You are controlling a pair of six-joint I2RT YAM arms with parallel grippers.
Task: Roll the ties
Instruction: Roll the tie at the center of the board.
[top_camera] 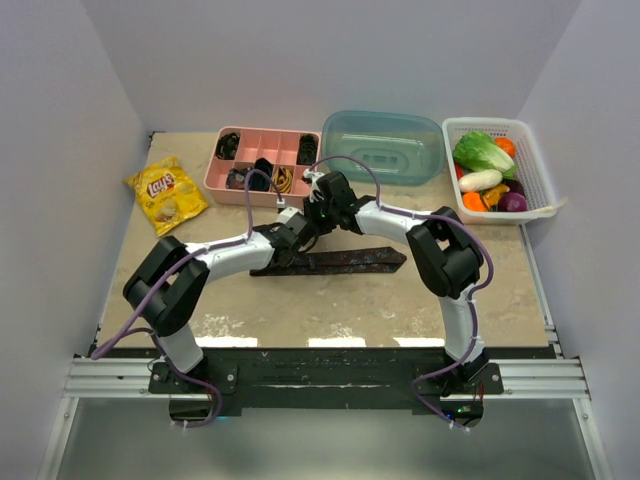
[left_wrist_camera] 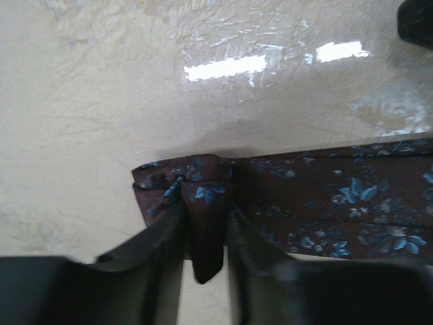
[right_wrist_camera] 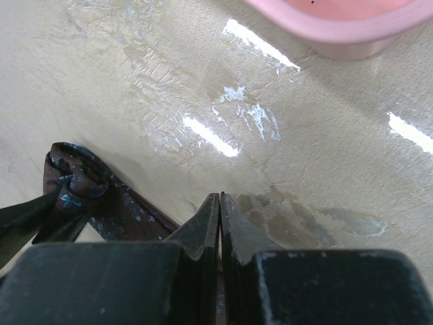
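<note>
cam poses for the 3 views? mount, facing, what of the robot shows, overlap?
Top external: above and behind the bases, looking down over the table; both arms whole, tie mid-table.
Left wrist: on the left arm, facing down; left gripper fingers opening around the folded tie end.
Right wrist: on the right arm, facing down toward the pink tray; right gripper fingers shut, empty.
Shared: both wrist views show the tie's folded end.

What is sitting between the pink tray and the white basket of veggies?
A see-through blue-green plastic box sits between the pink tray and the white basket. The top view shows it.
</note>
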